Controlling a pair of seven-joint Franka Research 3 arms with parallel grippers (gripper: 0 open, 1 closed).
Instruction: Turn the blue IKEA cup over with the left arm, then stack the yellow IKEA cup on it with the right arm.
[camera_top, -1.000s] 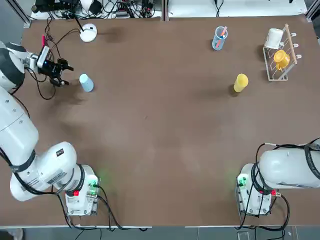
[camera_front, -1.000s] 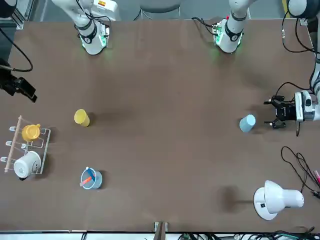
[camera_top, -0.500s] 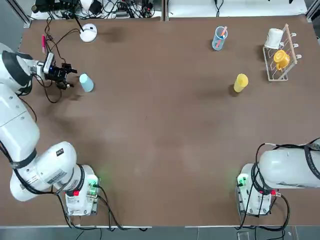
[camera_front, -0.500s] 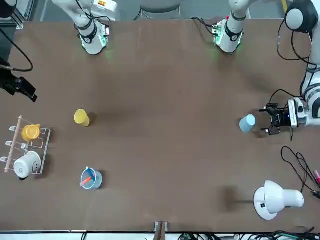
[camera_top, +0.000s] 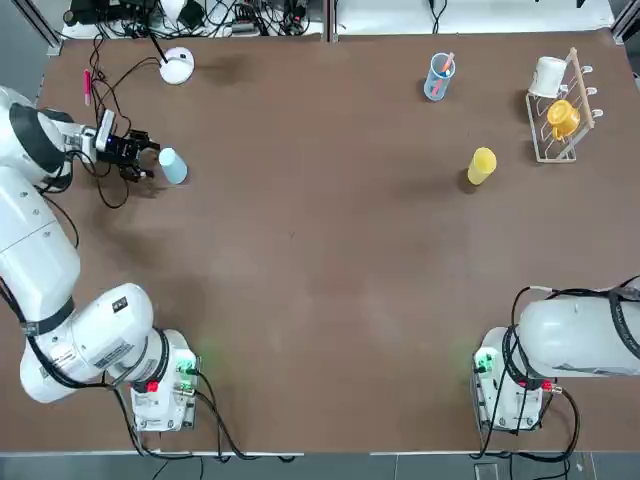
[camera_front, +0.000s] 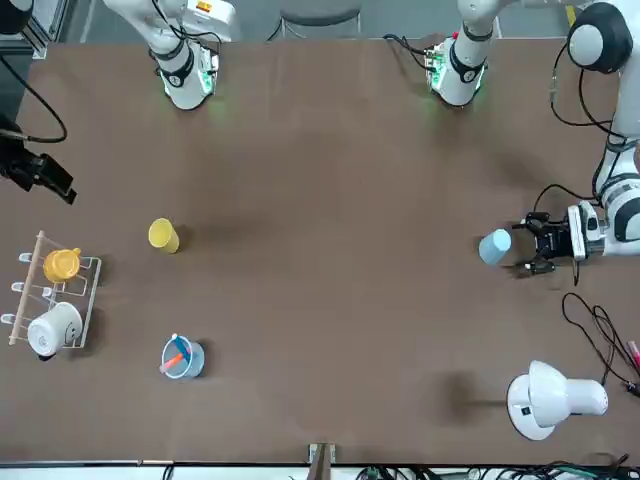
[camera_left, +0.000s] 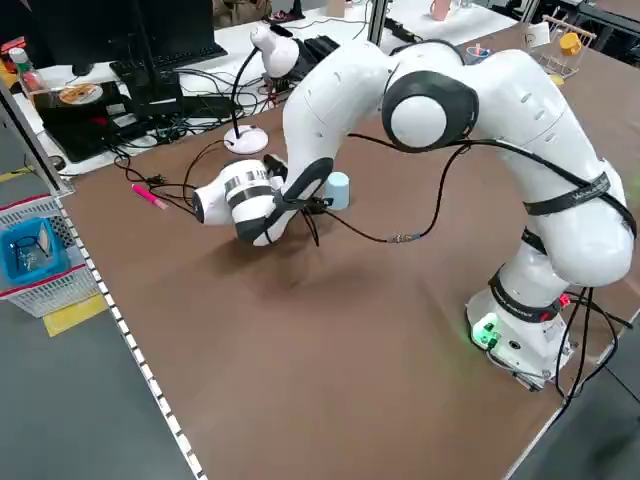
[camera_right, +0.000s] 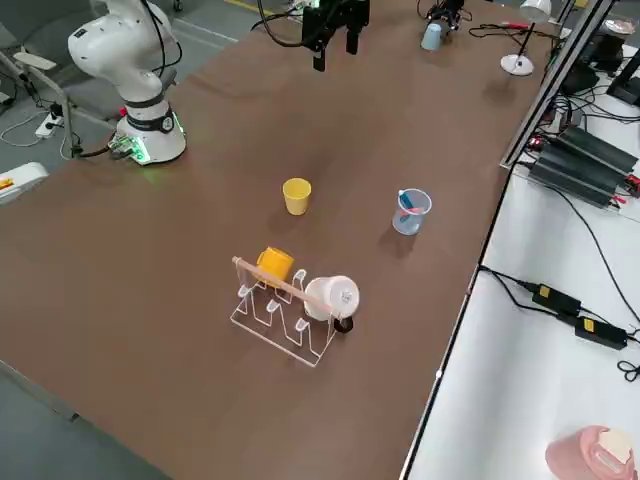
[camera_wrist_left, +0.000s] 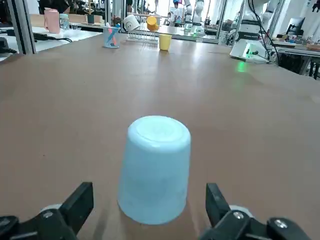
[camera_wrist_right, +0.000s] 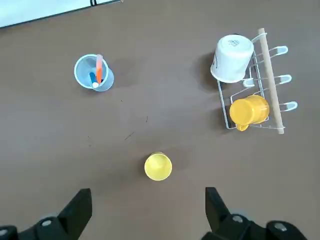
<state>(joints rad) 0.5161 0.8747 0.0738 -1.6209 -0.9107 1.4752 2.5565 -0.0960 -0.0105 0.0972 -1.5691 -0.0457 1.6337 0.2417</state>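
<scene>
Your left tool (camera_wrist_left: 150, 212) is wide open, just beside the blue cup (camera_wrist_left: 156, 170), mouth-down on the tabletop (camera_wrist_left: 60, 115). Right tool (camera_wrist_right: 149, 212): open, parked near the upright yellow cup (camera_wrist_right: 158, 166).

Smooth matt plastic blue cup (camera_wrist_left: 155, 172); white metal wire rack (camera_wrist_right: 256, 82).

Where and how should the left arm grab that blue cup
Probably around its middle, coming from the left-edge side where the open left gripper waits low: the blue cup stands upside down, its plain tapered wall fitting between the fingers.
</scene>
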